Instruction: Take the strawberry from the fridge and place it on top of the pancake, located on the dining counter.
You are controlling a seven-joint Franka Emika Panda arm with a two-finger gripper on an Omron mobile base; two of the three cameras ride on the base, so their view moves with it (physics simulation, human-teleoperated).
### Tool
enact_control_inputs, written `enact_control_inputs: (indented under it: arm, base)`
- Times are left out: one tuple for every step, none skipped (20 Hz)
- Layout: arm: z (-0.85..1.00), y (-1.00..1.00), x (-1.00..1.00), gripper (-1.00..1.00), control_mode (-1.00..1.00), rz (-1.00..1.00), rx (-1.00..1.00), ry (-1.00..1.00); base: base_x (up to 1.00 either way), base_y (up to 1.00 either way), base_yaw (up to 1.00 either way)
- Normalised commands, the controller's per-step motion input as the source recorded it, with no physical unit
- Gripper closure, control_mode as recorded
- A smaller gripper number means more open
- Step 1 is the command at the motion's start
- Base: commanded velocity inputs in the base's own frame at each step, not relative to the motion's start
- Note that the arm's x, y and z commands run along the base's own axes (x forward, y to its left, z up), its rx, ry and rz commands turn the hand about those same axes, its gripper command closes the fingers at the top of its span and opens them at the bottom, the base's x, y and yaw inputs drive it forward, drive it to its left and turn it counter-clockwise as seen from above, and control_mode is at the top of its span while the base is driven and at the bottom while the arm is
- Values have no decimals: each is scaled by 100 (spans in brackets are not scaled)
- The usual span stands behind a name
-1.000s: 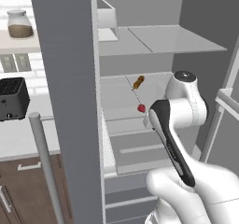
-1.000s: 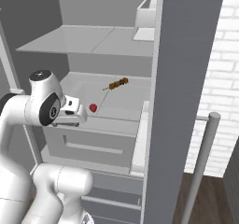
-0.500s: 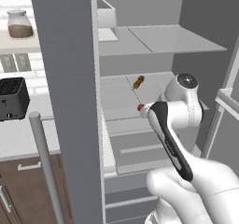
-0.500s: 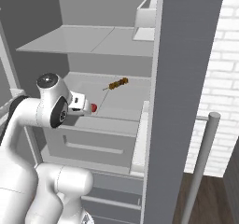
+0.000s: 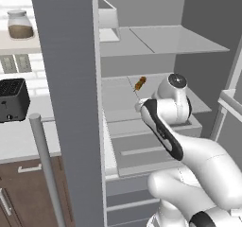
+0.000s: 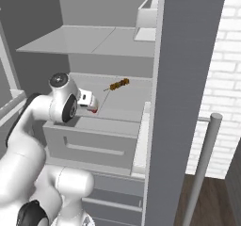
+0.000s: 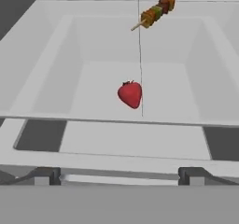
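The arm is moving deeper into the fridge (image 5: 142, 51) than a second ago. The gripper (image 7: 119, 174), fingers spread wide, is approaching the strawberry (image 7: 130, 94), which is lying on the middle shelf, not grasped yet.

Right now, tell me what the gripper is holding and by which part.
Nothing. The gripper is open, and the strawberry lies free on the fridge shelf ahead of the fingertips, untouched.
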Motion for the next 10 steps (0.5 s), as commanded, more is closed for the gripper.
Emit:
enact_control_inputs:
  arm:
    - [-9, -9, 61, -100, -100, -2, 0, 5]
    - [-15, -9, 54, -100, -100, 0, 0, 4]
    - [-18, -8, 46, -100, -100, 0, 0, 4]
    - [-19, 0, 49, -100, -100, 0, 0, 5]
    - [-24, 0, 51, -100, -100, 0, 0, 2]
    - [-21, 0, 48, -100, -100, 0, 0, 1]
    - [-21, 0, 46, -100, -100, 0, 0, 1]
    - [-29, 0, 45, -100, -100, 0, 0, 3]
    - [-36, 0, 29, -100, -100, 0, -1, 7]
    - [-41, 0, 14, -100, -100, 0, -2, 12]
  base:
    - [0, 0, 0]
    - [0, 0, 0]
    - [0, 0, 0]
    - [0, 0, 0]
    - [0, 0, 0]
    - [0, 0, 0]
    - [0, 0, 0]
    - [0, 0, 0]
    - [0, 0, 0]
    - [0, 0, 0]
